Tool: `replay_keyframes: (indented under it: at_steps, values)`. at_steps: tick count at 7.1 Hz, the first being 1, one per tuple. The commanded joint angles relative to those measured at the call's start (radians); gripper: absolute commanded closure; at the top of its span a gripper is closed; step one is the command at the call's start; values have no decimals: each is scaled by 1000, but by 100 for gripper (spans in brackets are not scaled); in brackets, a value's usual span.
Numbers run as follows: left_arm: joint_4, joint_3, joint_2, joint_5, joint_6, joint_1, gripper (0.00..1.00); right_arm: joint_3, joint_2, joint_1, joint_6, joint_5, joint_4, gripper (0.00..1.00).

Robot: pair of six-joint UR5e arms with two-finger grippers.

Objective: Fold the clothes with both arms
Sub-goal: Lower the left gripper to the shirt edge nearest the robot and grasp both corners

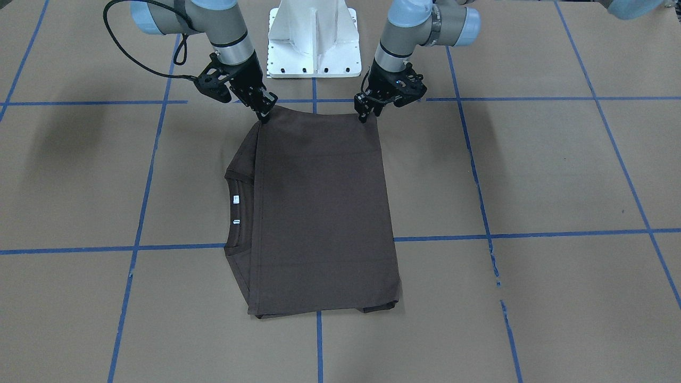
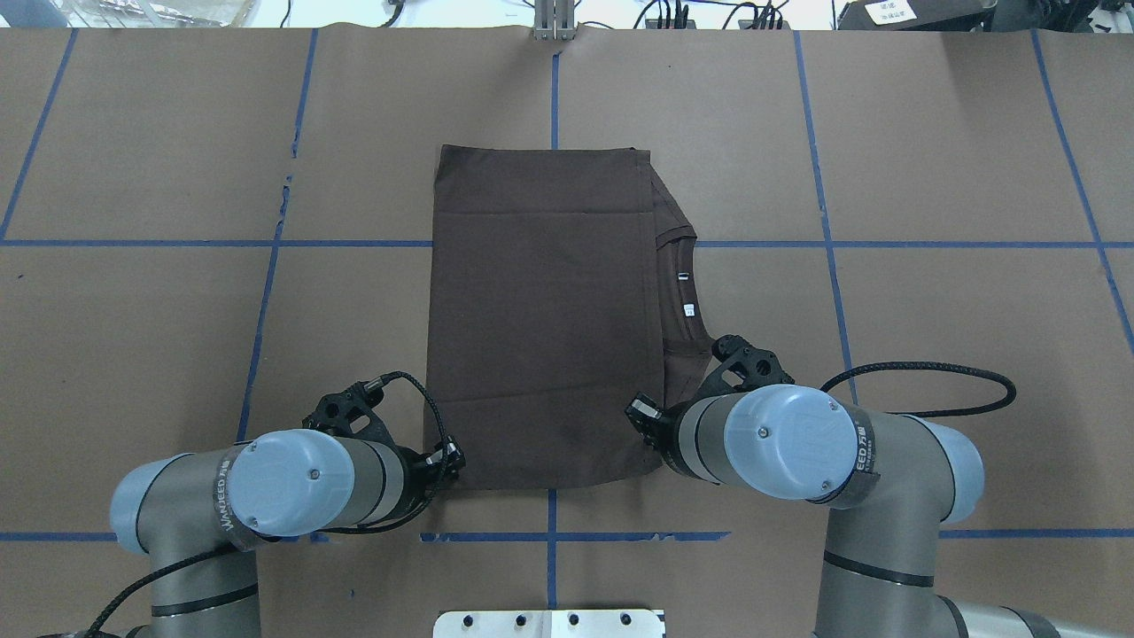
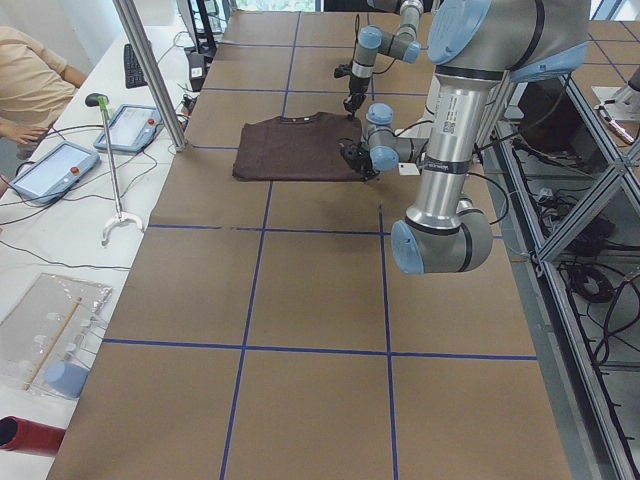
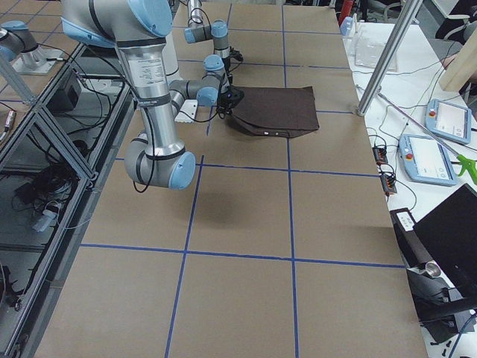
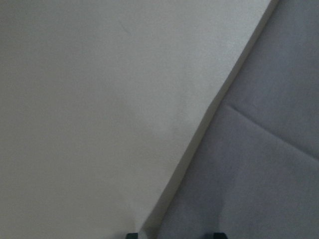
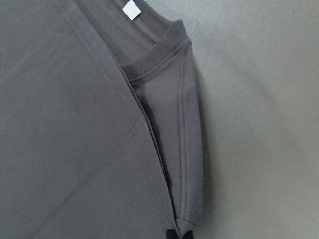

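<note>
Lying flat in the middle of the table (image 2: 930, 354), the T-shirt (image 2: 540, 319) is already showing as a layered rectangle with no sleeve sticking out, so I am judging the early folds done and a last fold across still owing. Both arms are reaching down at the two cloth corners nearest the table's robot-side edge. The right gripper (image 1: 264, 113) is seemingly pinching its corner, the left gripper (image 1: 367, 114) is straddling the cloth edge with jaws apart, and the collar (image 2: 687, 292) and white tags (image 1: 235, 199) are peeking out toward the table's right end.
</note>
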Motion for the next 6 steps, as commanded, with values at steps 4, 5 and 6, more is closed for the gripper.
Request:
replay_keyframes:
  at_steps: [4, 5, 6]
  values:
    - [0, -25, 1, -20, -20, 4, 100, 4, 1, 1, 1, -1, 0, 100]
    - [2, -64, 10, -31, -20, 5, 100, 14, -5, 0, 5, -10, 0, 100]
    - [5, -168, 65, -49, -21, 7, 100, 33, -9, -41, 6, -12, 0, 100]
